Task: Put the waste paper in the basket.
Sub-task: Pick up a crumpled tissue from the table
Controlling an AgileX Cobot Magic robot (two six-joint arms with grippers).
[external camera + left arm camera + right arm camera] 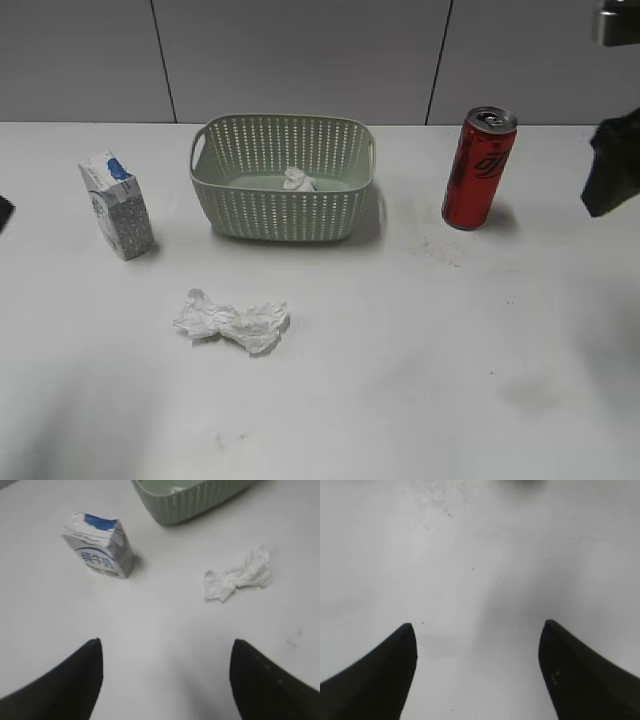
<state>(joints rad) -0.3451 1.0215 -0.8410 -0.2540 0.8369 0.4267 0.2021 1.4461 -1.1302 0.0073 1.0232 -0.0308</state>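
Lying toward the bench's front-left, one waste paper wad awaits collection; another sits inside the basket mid-rear. Left gripper and right gripper both gape, empty.

Black, pointed, matte claw fingers

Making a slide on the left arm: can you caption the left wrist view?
Open left hand above the table, facing a crumpled paper, a carton and the basket.

white table, faintly scuffed; grey panelled wall behind, dark vertical seams; soft even light
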